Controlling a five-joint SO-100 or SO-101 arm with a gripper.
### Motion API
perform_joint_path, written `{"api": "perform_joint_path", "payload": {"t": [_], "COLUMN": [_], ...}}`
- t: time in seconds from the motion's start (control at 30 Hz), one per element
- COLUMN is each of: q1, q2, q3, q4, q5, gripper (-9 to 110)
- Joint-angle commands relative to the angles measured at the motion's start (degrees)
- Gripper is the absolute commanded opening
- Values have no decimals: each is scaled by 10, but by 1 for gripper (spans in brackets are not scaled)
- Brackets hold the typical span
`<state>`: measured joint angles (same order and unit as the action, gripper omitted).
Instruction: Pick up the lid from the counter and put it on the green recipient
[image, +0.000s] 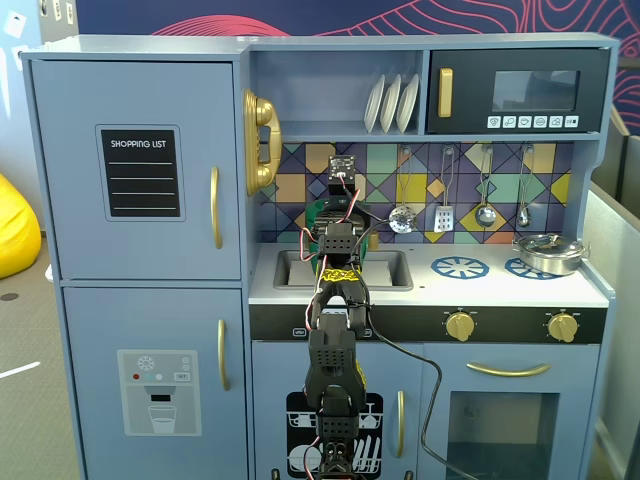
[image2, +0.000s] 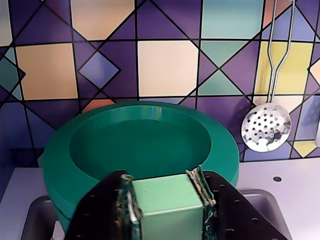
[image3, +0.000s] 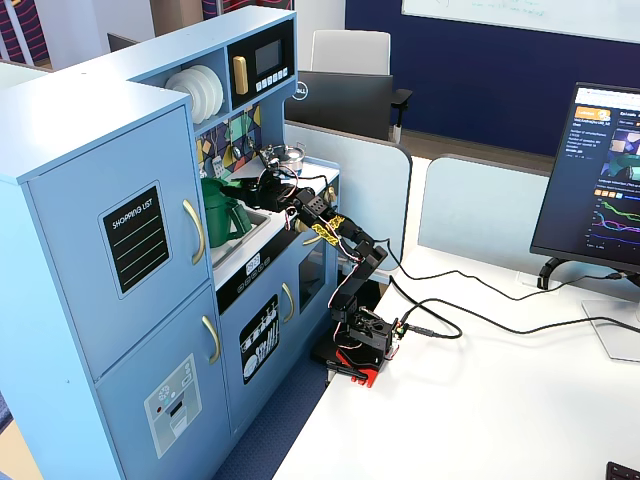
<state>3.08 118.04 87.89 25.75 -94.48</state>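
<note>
My gripper (image2: 165, 186) is shut on the light-green square tab of the lid (image2: 100, 165), a dark-green round disc with a raised rim. In the wrist view the lid lies level just ahead of the jaws, over the dark sink (image2: 37, 220). A seam under its left edge suggests that it rests on the green recipient, but I cannot tell for sure. In a fixed view the tall green recipient (image3: 222, 220) stands in the sink with the lid (image3: 238, 187) at its top and the gripper (image3: 258, 190) beside it. In the other fixed view the arm hides most of both; only green edges (image: 314, 213) show.
A slotted silver spoon (image2: 266, 129) hangs on the tiled back wall to the right, with more utensils (image: 445, 215) beside it. A shiny silver pot (image: 548, 252) sits on the right blue burner ring; another ring (image: 459, 267) is bare. A shelf with white plates (image: 391, 102) is overhead.
</note>
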Motion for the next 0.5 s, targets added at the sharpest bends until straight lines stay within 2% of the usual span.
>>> {"api": "perform_joint_path", "payload": {"t": [0.0,0.1,0.23,0.37,0.47], "q1": [13,14,22,30,47], "q2": [7,11,78,229,351], "q3": [-28,-51,-56,30,154], "q4": [-4,4,63,207,272], "q5": [-11,-9,-10,-4,35], "gripper": [28,32,31,30,29]}}
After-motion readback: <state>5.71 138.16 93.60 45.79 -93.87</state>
